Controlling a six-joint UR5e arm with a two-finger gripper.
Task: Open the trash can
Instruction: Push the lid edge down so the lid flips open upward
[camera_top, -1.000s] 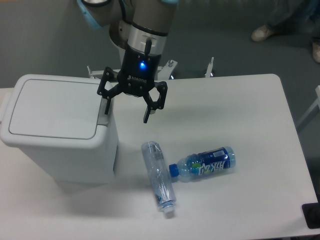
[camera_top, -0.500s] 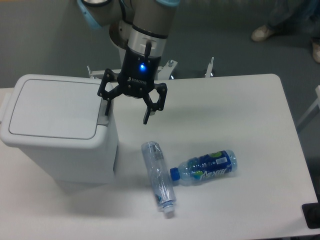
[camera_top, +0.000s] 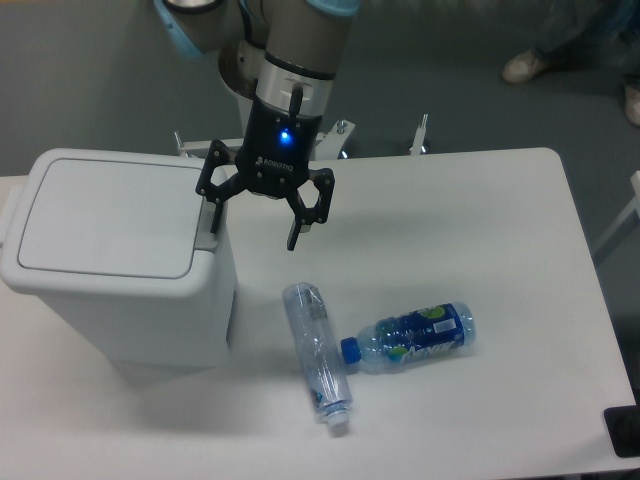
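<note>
clear bottle (camera_top: 317, 356) lying on white table (camera_top: 480, 230) | blue-labelled bottle (camera_top: 410, 337) lying, cap touching it

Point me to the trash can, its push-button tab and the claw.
trash can (camera_top: 100, 225): fixed camera, middle of the flat lid.
push-button tab (camera_top: 206, 228): fixed camera, darker grey strip at the lid's right edge.
claw (camera_top: 254, 220): fixed camera, midway between its two open fingertips.

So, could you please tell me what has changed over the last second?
The blue-labelled plastic bottle has rolled slightly, its label turning and its body shifting a little right. The open black two-finger gripper has stayed still beside the light-grey plastic trash can. The lid remains shut; the clear bottle has not moved.
</note>
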